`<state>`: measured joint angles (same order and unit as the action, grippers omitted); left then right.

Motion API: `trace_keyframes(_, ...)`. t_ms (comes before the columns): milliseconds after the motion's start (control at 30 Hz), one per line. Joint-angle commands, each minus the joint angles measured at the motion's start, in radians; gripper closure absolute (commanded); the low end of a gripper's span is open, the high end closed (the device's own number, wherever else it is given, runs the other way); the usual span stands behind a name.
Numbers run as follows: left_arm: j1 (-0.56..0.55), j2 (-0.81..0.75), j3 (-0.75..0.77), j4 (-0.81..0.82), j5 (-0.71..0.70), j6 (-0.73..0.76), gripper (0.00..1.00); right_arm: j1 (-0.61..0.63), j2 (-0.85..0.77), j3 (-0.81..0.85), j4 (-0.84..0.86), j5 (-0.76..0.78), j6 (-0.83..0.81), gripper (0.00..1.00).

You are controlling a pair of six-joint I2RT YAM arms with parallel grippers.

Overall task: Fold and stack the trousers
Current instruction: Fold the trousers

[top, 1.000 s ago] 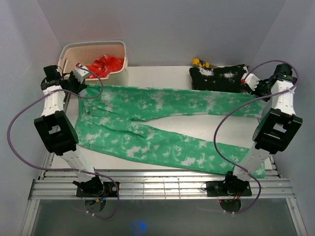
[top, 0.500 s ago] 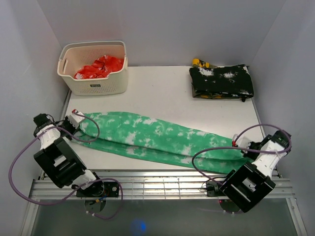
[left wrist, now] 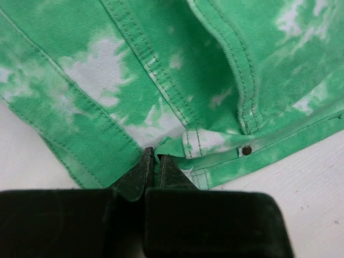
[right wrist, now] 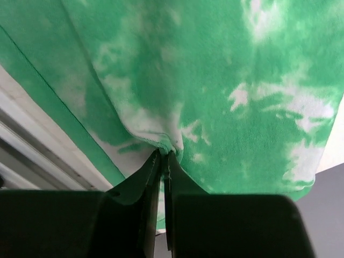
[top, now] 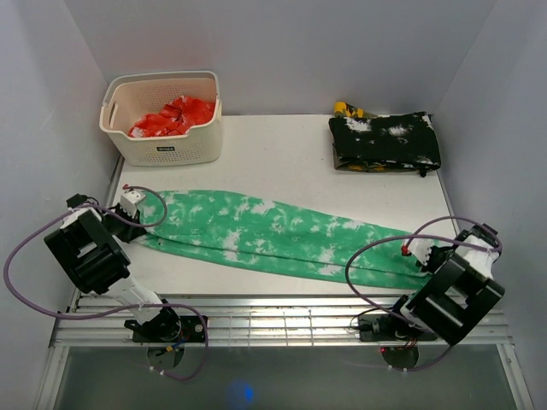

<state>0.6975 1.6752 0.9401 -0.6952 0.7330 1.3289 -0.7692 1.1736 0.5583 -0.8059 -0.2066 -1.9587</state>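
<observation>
Label (top: 171, 150) on basket (top: 198, 141) too small to read, beyond folded trousers (top: 273, 235)

table (top: 286, 162) bears trousers (top: 273, 235), basket (top: 162, 150), black garment (top: 385, 142)

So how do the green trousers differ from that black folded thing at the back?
The trousers are green with white blotches; the black garment has white speckles. The trousers lie stretched long across the table; the black garment sits folded compact at its far right. The left gripper and right gripper pinch the trousers; nothing touches the black garment. Both rest on the table.
</observation>
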Motion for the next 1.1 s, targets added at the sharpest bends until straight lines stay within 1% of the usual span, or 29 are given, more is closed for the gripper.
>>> trace_keyframes(0,0.007,0.020,0.106,0.100,-0.063,-0.108,1.00,0.010,0.127,0.130,0.217,0.036,0.046,0.92)
trace_keyframes(33,0.000,0.020,0.158,0.091,-0.052,-0.135,1.00,0.019,0.147,0.178,0.158,0.024,0.091,0.92)
trace_keyframes(67,-0.013,0.021,0.186,0.085,-0.044,-0.151,1.00,0.022,0.178,0.272,0.125,-0.008,0.109,0.92)
trace_keyframes(167,-0.024,0.027,0.307,0.043,0.003,-0.186,1.00,0.028,0.201,0.411,0.007,-0.056,0.132,0.92)
trace_keyframes(300,-0.021,0.041,0.469,-0.048,0.051,-0.214,1.00,0.024,0.172,0.495,-0.088,-0.080,0.118,0.92)
trace_keyframes(367,-0.006,0.037,0.526,-0.122,0.089,-0.176,1.00,0.008,0.132,0.509,-0.149,-0.102,0.089,0.92)
trace_keyframes(400,-0.001,0.031,0.528,-0.136,0.095,-0.162,1.00,0.002,0.120,0.505,-0.167,-0.108,0.049,0.92)
trace_keyframes(433,0.003,0.018,0.522,-0.156,0.089,-0.136,1.00,-0.014,0.103,0.490,-0.176,-0.108,0.028,0.92)
trace_keyframes(467,0.014,0.012,0.507,-0.171,0.080,-0.072,1.00,-0.021,0.072,0.465,-0.176,-0.091,0.006,0.92)
trace_keyframes(500,0.019,0.006,0.453,-0.179,0.066,-0.045,1.00,-0.027,0.060,0.435,-0.165,-0.076,-0.050,0.92)
trace_keyframes(533,0.025,0.000,0.418,-0.179,0.056,-0.018,1.00,-0.034,0.046,0.366,-0.147,-0.062,-0.063,0.92)
trace_keyframes(567,0.034,-0.002,0.383,-0.179,0.028,0.012,1.00,-0.038,0.031,0.332,-0.125,-0.036,-0.074,0.92)
trace_keyframes(600,0.033,0.003,0.312,-0.178,0.007,0.059,1.00,-0.039,0.026,0.300,-0.083,-0.021,-0.098,0.92)
trace_keyframes(667,0.034,0.023,0.247,-0.173,-0.042,0.093,1.00,-0.042,0.020,0.212,-0.032,0.015,-0.118,0.92)
trace_keyframes(700,0.033,0.030,0.214,-0.144,-0.062,0.107,1.00,-0.042,0.020,0.183,0.031,0.030,-0.127,0.92)
trace_keyframes(733,0.031,0.043,0.151,-0.118,-0.088,0.107,1.00,-0.041,0.024,0.136,0.057,0.057,-0.149,0.92)
trace_keyframes(767,0.033,0.072,0.126,-0.062,-0.140,0.107,1.00,-0.042,0.027,0.118,0.083,0.065,-0.152,0.92)
trace_keyframes(833,0.033,0.113,0.088,-0.012,-0.187,0.083,1.00,-0.042,0.055,0.094,0.125,0.094,-0.154,0.92)
trace_keyframes(967,0.033,0.193,0.103,0.068,-0.259,0.014,1.00,-0.042,0.093,0.036,0.218,0.140,-0.151,0.92)
trace_keyframes(1067,0.031,0.207,0.118,0.069,-0.270,-0.008,1.00,-0.038,0.115,0.017,0.278,0.150,-0.132,0.92)
